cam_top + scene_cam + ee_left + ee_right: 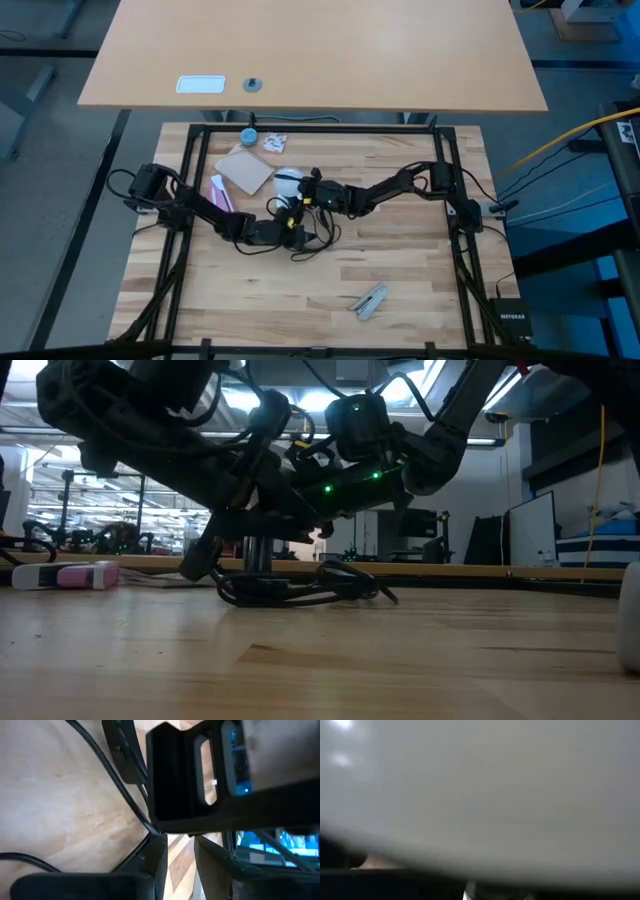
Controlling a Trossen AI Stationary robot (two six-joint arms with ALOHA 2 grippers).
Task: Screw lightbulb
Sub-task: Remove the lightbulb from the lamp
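Observation:
The lightbulb (288, 181) is a white globe near the table's middle, and it fills the right wrist view (480, 795). My right gripper (301, 190) reaches in from the table's right and is shut on it. My left gripper (291, 224) comes from the left and stands just nearer than the bulb. It is mostly shut, and bare wood shows between its fingers (182, 870). In the low view a dark upright post (258, 556) rises from a coiled black cord (300, 590) under both arms. Whether the bulb meets the post is hidden by the arms. My right gripper has the lightbulb by its white globe (292, 184), coming about level from the table's right. The fingers themselves are hidden: the globe fills the wrist view and the arm covers them from above. The bulb is held above the tabletop.
A brown card square (245, 170), a pink-and-white object (220, 192) and a small blue cap (248, 136) lie at the far left. A grey clip-like piece (370, 300) lies near the front. The black cord (315, 238) loops beside the grippers. Black frame rails (190, 170) border the table.

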